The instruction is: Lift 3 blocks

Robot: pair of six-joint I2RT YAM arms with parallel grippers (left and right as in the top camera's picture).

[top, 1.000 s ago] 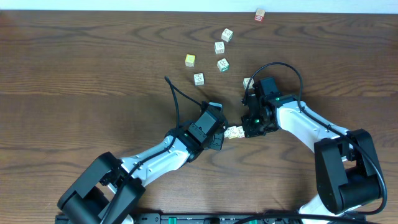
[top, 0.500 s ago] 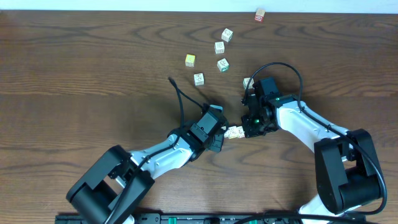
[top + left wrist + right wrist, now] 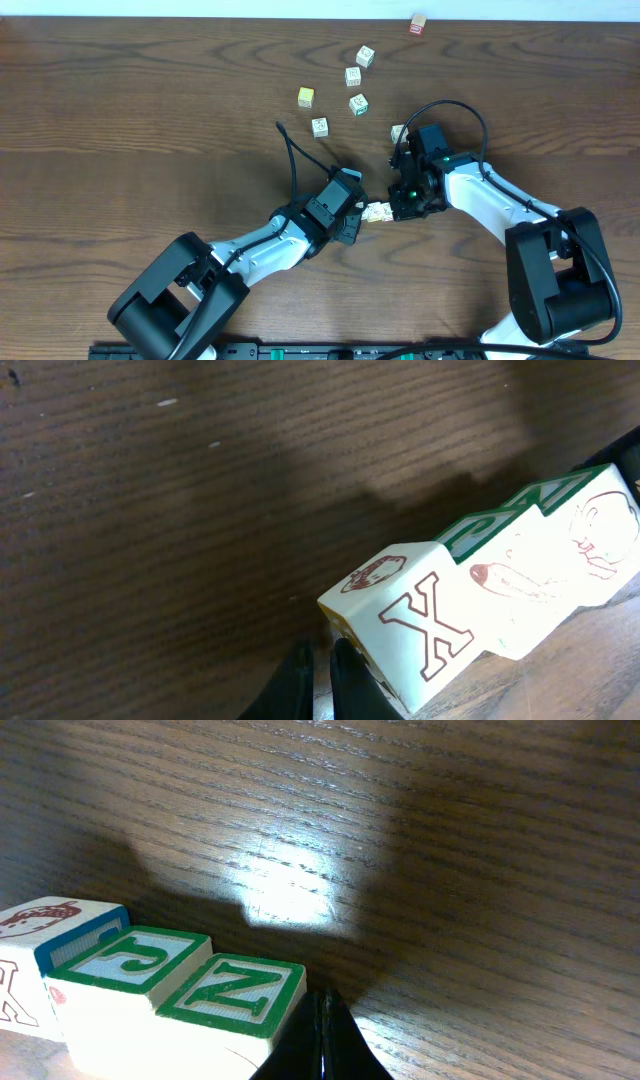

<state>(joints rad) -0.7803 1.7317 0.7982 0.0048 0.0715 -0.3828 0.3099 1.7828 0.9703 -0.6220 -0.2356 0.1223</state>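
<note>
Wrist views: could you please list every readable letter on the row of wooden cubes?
"X": red outline, side of the pale wooden end cube
"J": green, top of the green-bordered middle cube
"N" or "Z": green, top of the green-bordered third cube
Loose cubes, overhead view: too small to read

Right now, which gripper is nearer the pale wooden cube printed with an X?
Left. The left gripper abuts the pale wooden X cube; the right gripper touches the green-bordered N cube, two cubes along.
</note>
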